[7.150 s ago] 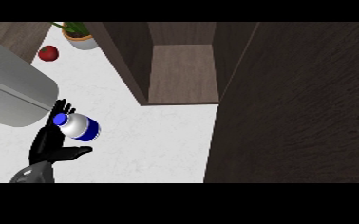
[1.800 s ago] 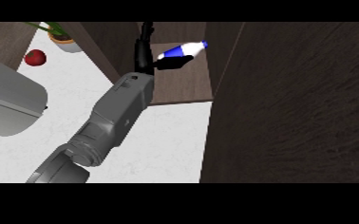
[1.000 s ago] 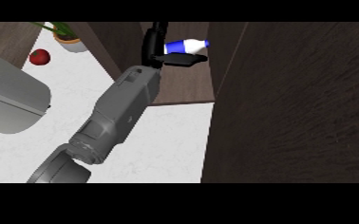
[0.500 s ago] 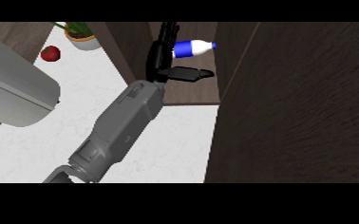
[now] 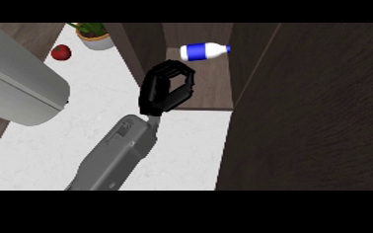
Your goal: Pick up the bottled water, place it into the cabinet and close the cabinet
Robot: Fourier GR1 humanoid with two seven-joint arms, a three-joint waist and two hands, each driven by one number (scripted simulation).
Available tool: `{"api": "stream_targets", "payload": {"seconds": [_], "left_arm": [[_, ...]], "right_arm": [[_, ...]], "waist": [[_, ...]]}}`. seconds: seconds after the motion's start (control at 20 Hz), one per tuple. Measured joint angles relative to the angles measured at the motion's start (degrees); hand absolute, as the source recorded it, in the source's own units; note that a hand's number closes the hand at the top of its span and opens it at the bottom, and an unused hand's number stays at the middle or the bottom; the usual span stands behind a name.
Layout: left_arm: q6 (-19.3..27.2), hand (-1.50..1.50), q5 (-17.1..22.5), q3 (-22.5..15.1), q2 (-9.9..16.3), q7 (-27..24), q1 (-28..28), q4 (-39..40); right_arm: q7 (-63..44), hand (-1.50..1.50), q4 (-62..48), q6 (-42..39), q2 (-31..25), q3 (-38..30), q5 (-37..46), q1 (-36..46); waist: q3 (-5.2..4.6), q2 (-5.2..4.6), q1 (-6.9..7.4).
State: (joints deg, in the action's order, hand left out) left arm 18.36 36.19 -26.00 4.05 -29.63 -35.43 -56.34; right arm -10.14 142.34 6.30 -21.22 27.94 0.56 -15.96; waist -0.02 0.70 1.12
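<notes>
Bottled water (image 5: 204, 51): lay on its side inside the open cabinet (image 5: 207, 91), blue cap toward the right, blue label toward the base, held by nothing. Left hand (image 5: 166, 90): hung just below the bottle and apart from it, fingers curled into a loop with thumb, enclosing nothing. Grey forearm (image 5: 116, 155): ran up from the lower edge over the white desk (image 5: 51, 148). Cabinet door (image 5: 306, 108): open, dark wood, at right. Red apple (image 5: 61, 52) and potted plant (image 5: 93, 35): stood on the desk, upper left. Grey rounded object (image 5: 25, 89): at left, kind unclear.
</notes>
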Motion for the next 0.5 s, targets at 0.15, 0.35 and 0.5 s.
{"api": "stream_targets", "payload": {"seconds": [0.15,0.35,0.5], "left_arm": [[0.88,1.5,-0.68,-1.67,2.14,1.78,5.71,-6.96],[0.79,1.5,-1.27,-3.23,6.59,2.74,14.76,-17.55],[1.85,1.5,-1.97,-3.55,10.13,3.96,20.64,-25.81]], "right_arm": [[-2.04,1.5,-0.05,-1.83,-2.07,1.47,0.28,1.25],[-6.4,1.5,-0.2,-2.82,-2.28,4.35,0.26,3.64],[-9.86,1.5,-0.2,-2.7,-0.93,7.15,0.14,5.07]], "waist": [[0.0,-0.02,0.1],[0.0,-0.16,0.33],[0.05,-0.31,0.22]]}}
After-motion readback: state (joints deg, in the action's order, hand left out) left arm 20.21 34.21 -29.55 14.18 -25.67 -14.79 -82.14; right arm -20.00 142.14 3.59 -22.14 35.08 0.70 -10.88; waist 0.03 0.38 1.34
